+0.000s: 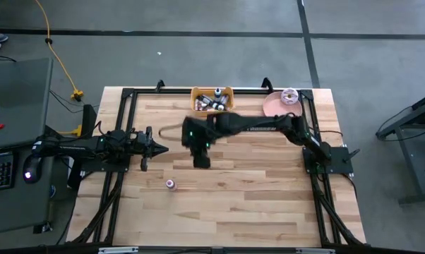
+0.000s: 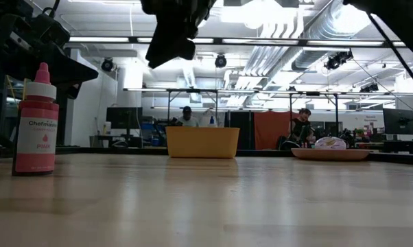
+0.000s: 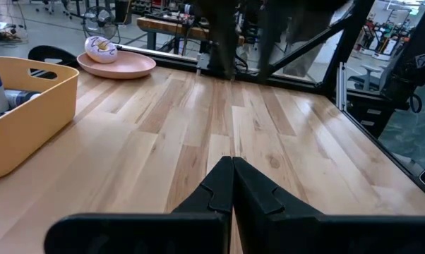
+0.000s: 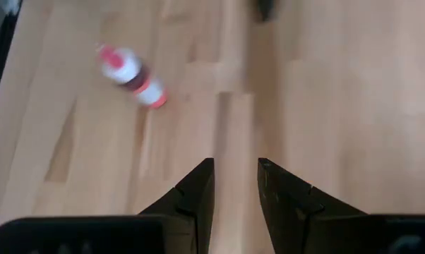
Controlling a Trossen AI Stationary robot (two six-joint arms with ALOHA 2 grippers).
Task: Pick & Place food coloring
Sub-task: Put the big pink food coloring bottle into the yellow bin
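- Food coloring bottles [image 1: 212,103] lie heaped in the yellow bin [image 1: 229,92] at the far edge of the table [image 1: 255,204]; from above they are too small to count or sort by colour, and the left wrist view cuts the bin off at its edge, showing only a couple of them.
- One pink bottle [image 1: 170,185] stands upright, alone on the bare wood nearer the front, well apart from the bin. In the low view its label reads "Chefmaster" and "PINK"; the smaller print is hard to make out.
- In the low view the right arm is cut off at the top of the frame, so only a dark silhouette shows.
- A pink plate [image 1: 276,106] carrying a donut [image 1: 289,95] sits just beside the bin, toward the right.
- People sit at desks in the room beyond the table.
- The right gripper [image 1: 201,161] hangs above mid-table, between the bin and the pink bottle, with its arm reaching in from the right. Its fingers [image 4: 191,194] stand slightly apart with only wood between them, holding nothing.
- The left gripper [image 1: 162,149] waits at the left side, level above the table, its fingers pressed together and empty.
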